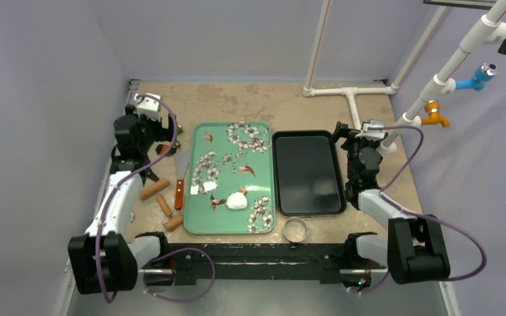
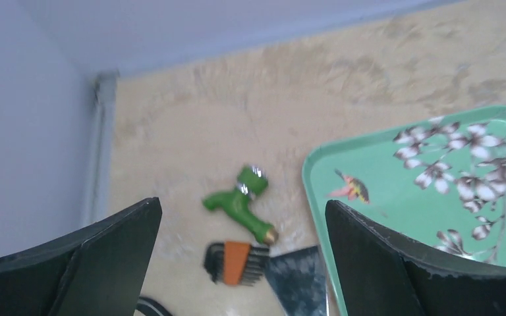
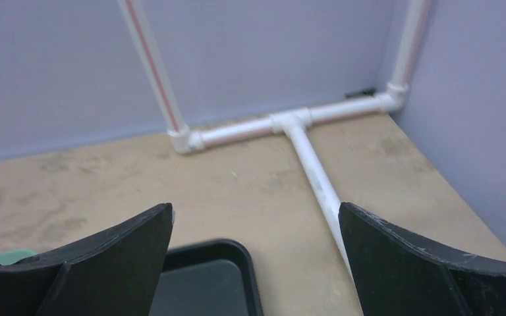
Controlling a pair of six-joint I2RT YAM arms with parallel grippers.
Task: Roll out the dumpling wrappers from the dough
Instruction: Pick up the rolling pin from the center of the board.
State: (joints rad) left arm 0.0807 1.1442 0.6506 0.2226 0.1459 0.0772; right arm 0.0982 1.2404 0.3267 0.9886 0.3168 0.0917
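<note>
The dough (image 1: 237,201), a small white lump, lies on the near part of the green floral tray (image 1: 201,138); two tiny white scraps (image 1: 209,187) lie beside it. No dumpling wrappers are in view. My left gripper (image 1: 163,133) hovers open off the tray's far left corner, well away from the dough. In the left wrist view my left gripper (image 2: 242,204) has its fingers spread wide with nothing between them, and the green tray (image 2: 402,197) is at the right. My right gripper (image 1: 344,133) is open and empty over the far right corner of the black tray (image 1: 306,135); it appears again in the right wrist view (image 3: 255,207).
A wooden rolling pin (image 1: 155,189) and wooden pieces (image 1: 169,214) lie left of the green tray beside a red-handled scraper (image 1: 179,194). A metal ring cutter (image 1: 295,228) sits at the near edge. A green faucet (image 2: 240,201) and hex keys (image 2: 237,262) lie under my left gripper. White pipes (image 3: 316,178) cross the far right.
</note>
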